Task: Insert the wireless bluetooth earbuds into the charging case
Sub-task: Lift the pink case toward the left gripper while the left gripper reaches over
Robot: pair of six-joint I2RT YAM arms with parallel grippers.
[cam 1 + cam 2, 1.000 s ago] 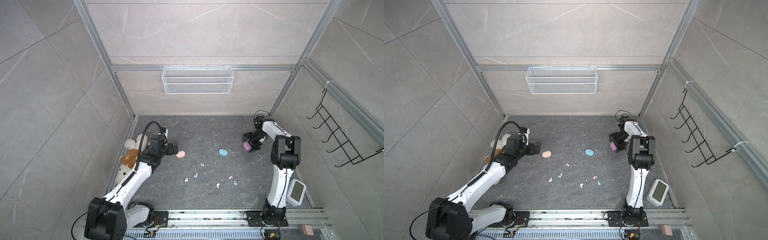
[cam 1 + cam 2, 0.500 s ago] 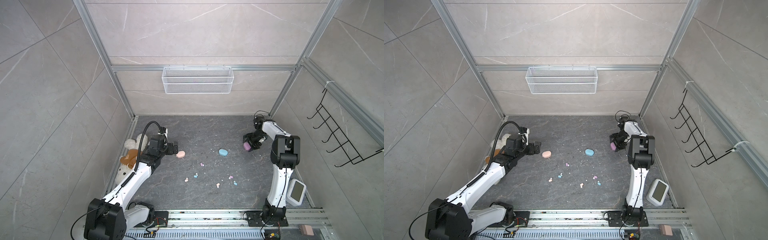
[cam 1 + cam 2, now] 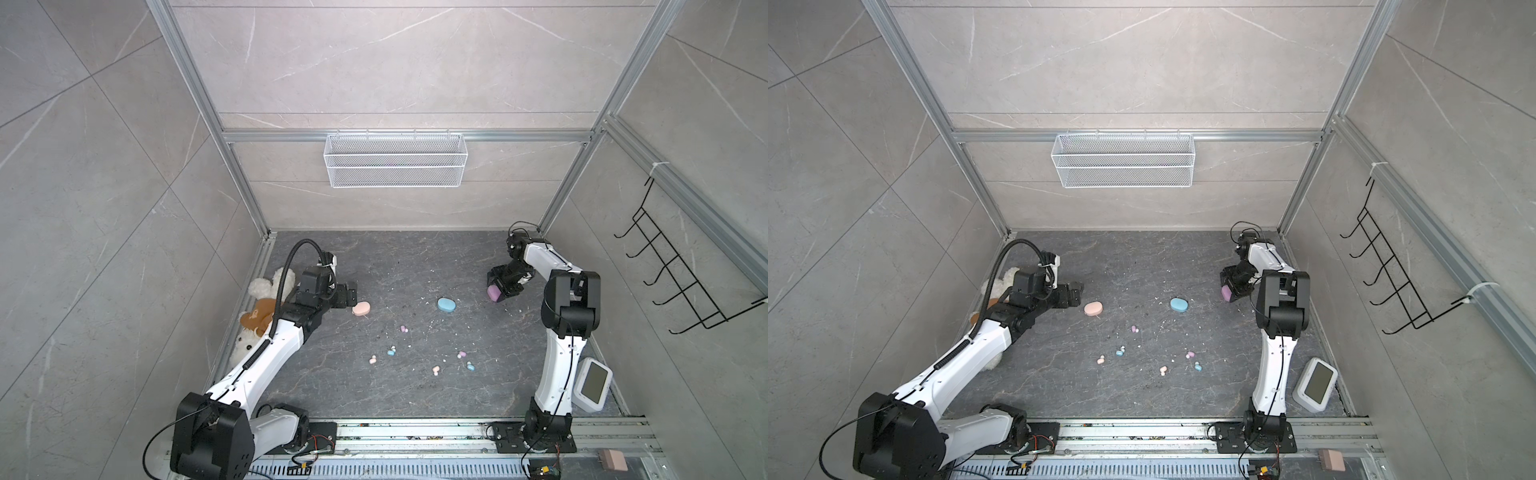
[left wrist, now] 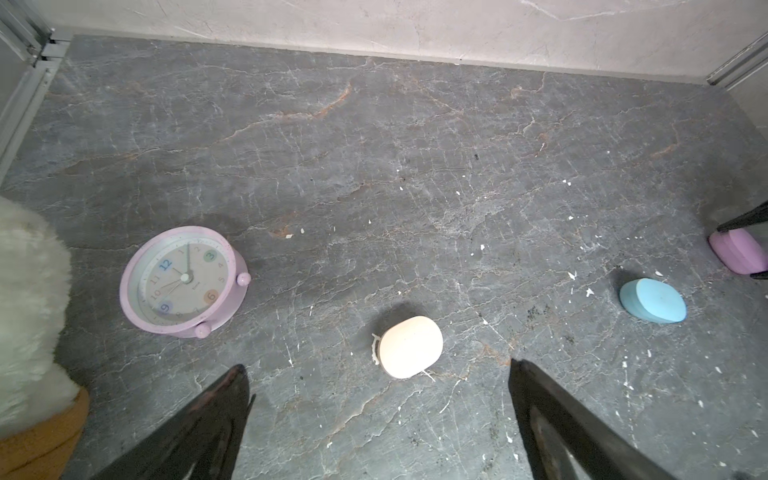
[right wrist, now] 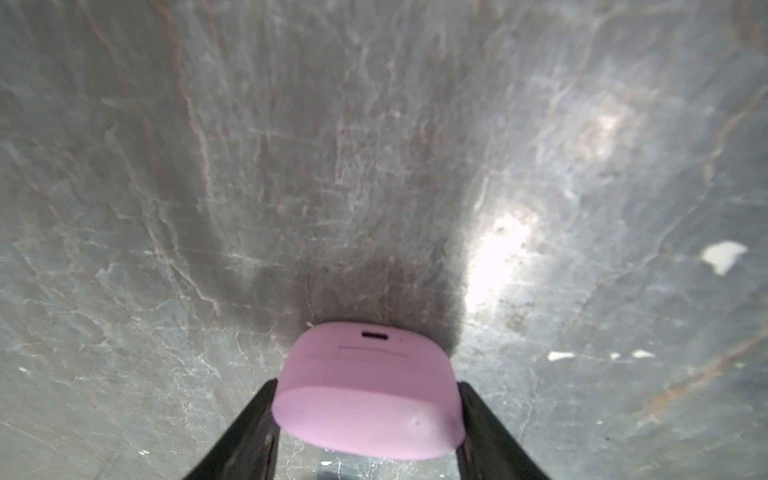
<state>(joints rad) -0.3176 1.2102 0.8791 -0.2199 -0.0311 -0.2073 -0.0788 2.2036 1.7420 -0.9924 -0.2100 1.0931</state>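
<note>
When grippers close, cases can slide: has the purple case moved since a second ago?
No. The purple case keeps the same gap right of the blue case, inside the right gripper.

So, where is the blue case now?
In both top views the blue case sits a little right of centre, between the peach case and the lilac case in the right gripper.

Peach case (image 3: 361,308), blue case (image 3: 446,304) — lilac case (image 3: 493,293)
</note>
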